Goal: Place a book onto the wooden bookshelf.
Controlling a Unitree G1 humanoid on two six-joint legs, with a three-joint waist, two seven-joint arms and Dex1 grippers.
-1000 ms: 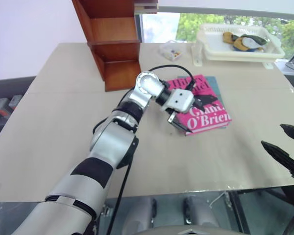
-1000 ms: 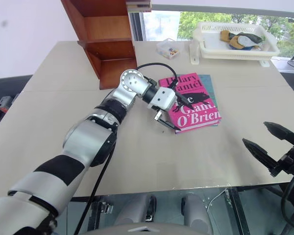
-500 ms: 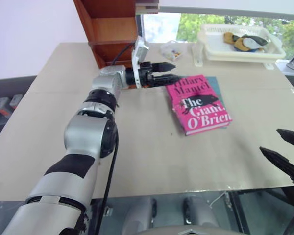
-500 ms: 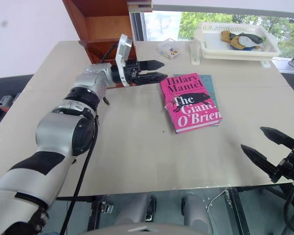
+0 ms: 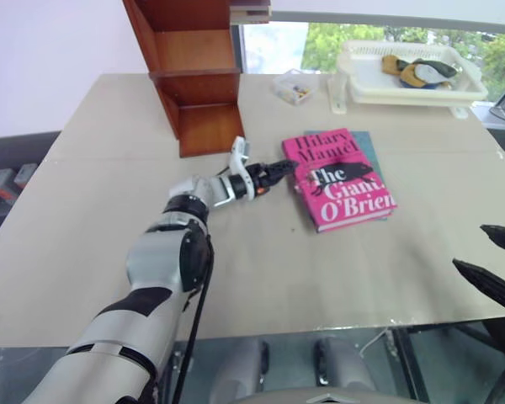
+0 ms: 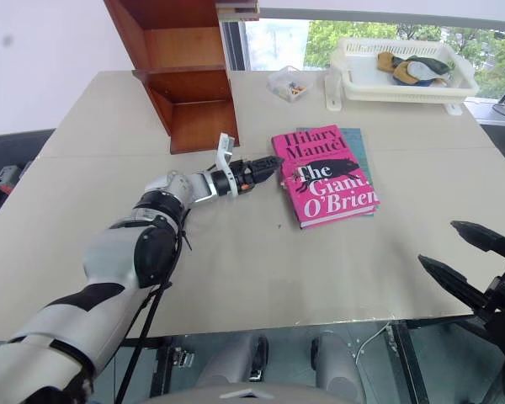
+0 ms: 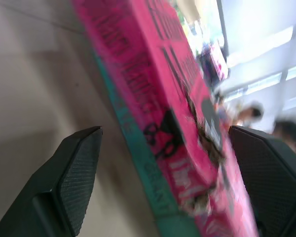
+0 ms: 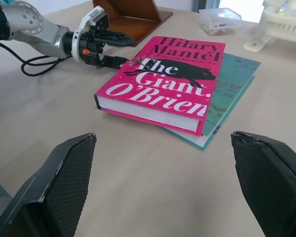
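Observation:
The pink book (image 5: 341, 177), lettered "The Giant O'Brien", lies flat on the table on top of a teal book (image 5: 367, 140). My left gripper (image 5: 279, 169) is low over the table, pointing at the pink book's left edge. It is open, and in the left wrist view the book (image 7: 172, 98) runs between its fingers (image 7: 74, 182). From the right wrist view, the left gripper (image 8: 126, 50) has its tips at that edge without closing on it. The wooden bookshelf (image 5: 194, 76) stands at the back left. My right gripper (image 6: 442, 244) hangs open off the table's front right.
A white tray (image 5: 362, 88) holding several items sits at the back right. A small clear box (image 5: 295, 86) lies between the tray and the bookshelf. The table's front edge (image 5: 320, 324) runs close below the arms.
My left gripper came down from beside the bookshelf to table level, rolled over, and now points at the pink book's left edge. The book and my right gripper have stayed put.

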